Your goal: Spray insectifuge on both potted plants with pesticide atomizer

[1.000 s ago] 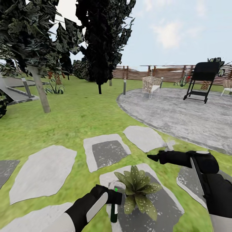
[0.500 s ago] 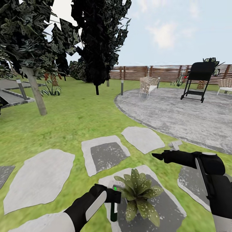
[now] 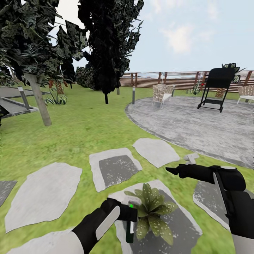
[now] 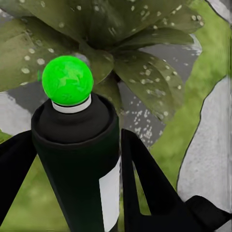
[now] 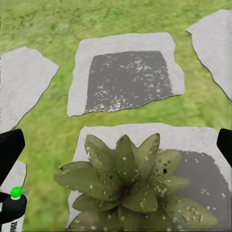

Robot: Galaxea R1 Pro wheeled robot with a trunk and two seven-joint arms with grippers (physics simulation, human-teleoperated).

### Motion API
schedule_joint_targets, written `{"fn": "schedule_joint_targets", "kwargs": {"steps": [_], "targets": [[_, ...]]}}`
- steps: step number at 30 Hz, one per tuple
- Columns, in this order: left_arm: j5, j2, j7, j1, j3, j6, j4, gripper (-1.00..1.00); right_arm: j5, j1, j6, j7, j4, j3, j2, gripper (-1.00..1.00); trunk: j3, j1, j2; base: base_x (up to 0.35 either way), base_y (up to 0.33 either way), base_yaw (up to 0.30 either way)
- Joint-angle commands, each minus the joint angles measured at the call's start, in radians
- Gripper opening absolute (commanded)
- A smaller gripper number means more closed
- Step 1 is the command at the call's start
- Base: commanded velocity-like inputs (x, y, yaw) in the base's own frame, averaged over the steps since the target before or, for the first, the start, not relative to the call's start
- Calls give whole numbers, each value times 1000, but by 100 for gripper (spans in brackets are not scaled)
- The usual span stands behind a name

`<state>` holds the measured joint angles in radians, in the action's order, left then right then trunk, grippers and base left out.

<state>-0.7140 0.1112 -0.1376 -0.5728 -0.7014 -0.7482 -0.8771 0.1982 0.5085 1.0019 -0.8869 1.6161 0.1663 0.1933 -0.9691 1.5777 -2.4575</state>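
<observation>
My left gripper [image 3: 127, 213] is shut on the pesticide atomizer [image 3: 130, 228], a black bottle hanging upright beside the potted plant [image 3: 152, 207]. The plant is a rosette of white-speckled green leaves on a grey stepping stone [image 3: 183, 225]. In the left wrist view the bottle's black body [image 4: 77, 159] with a green ball on top sits between the fingers [image 4: 145, 183], pointing at the plant's leaves [image 4: 140, 67]. My right gripper [image 3: 173, 171] hovers open above and right of the plant. The right wrist view looks down on the plant [image 5: 128, 186] and the atomizer [image 5: 14, 205].
Flat stepping stones [image 3: 114, 167] lie across the lawn ahead. A round gravel patio [image 3: 197, 123] at right holds a black grill [image 3: 218, 88] and a wicker chair [image 3: 162, 93]. A tree trunk [image 3: 39, 104] stands at left, a bollard lamp [image 3: 133, 95] and brown fence [image 3: 176, 80] farther back.
My left gripper has carried the atomizer a little to the right, closer to the plant's leaves. The view shifted slightly a second ago; the right arm has barely moved.
</observation>
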Motion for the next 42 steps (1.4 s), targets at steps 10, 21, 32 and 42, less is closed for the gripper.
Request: {"fn": "schedule_joint_targets", "kwargs": {"steps": [10, 21, 32, 42], "targets": [[-12, 2, -8, -1, -4, -5, -8, -100, 10, 1, 3, -10, 1, -1, 0, 100, -1, -1, 0, -94, -29, 0], [-6, -18, -3, 7, 5, -1, 4, -100, 10, 1, 2, -8, 1, 0, 0, 100, -1, -1, 0, -196, 154, -2], [6, -33, -14, 13, 103, 23, 50, -100, 10, 6, 3, -13, 2, 5, 9, 100, 2, -1, 0, 101, 323, -224], [6, -21, -5, 9, 98, 74, 162, -100, 10, 14, 3, -15, 2, 7, 11, 100, 6, -1, 0, 206, 275, -272]]}}
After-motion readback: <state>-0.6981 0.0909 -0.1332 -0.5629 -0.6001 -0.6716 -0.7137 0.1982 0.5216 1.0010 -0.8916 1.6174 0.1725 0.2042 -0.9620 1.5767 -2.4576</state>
